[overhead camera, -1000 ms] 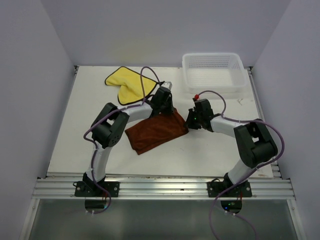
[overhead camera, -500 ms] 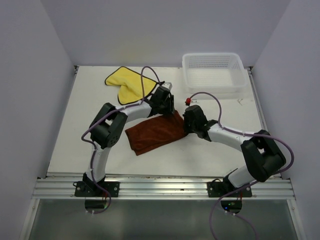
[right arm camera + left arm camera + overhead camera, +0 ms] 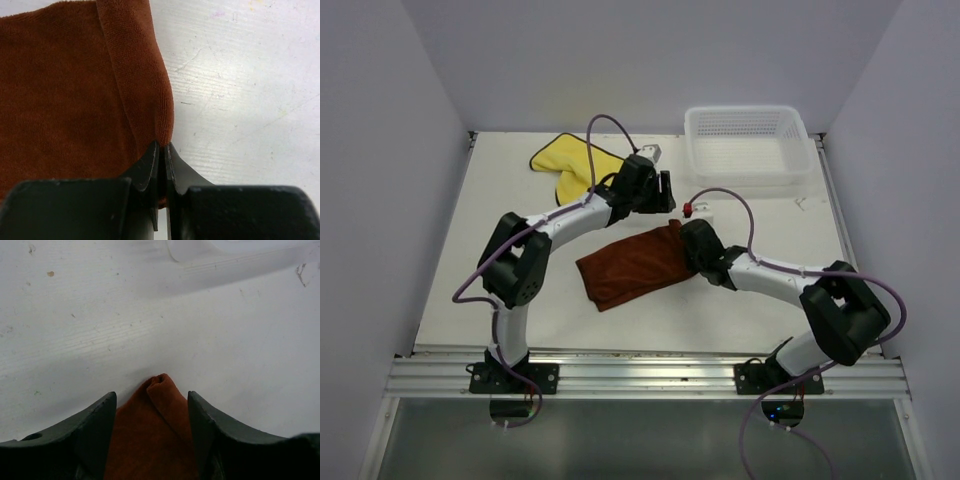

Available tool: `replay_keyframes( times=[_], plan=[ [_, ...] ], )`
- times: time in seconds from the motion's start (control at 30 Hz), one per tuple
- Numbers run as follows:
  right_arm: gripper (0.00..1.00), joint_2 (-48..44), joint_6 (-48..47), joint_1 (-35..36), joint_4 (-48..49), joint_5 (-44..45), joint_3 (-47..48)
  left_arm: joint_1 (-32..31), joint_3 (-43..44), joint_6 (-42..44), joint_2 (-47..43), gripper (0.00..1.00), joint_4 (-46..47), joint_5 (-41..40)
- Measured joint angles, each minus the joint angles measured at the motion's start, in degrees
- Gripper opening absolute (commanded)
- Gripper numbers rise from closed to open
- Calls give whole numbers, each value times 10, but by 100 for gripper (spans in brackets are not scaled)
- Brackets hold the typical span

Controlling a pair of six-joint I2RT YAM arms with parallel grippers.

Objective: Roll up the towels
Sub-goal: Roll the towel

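Right hand (image 3: 161,147) pinches the folded edge of the rust-brown towel (image 3: 630,265) lying mid-desk (image 3: 450,260); left hand (image 3: 152,405) stands open over its far corner. Behind, apart, lies the yellow towel (image 3: 565,165).

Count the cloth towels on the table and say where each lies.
2. The rust-brown cloth towel lies near the middle of the white table. The bright yellow cloth towel lies far left, partly behind the left arm. That arm could hide another.
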Motion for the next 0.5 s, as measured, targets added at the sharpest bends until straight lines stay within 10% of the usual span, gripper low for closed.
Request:
replay_keyframes(
  times=[0.5],
  plan=[
    [0, 0, -15, 36, 1, 62, -1, 1, 11, -90, 24, 68, 14, 133]
  ],
)
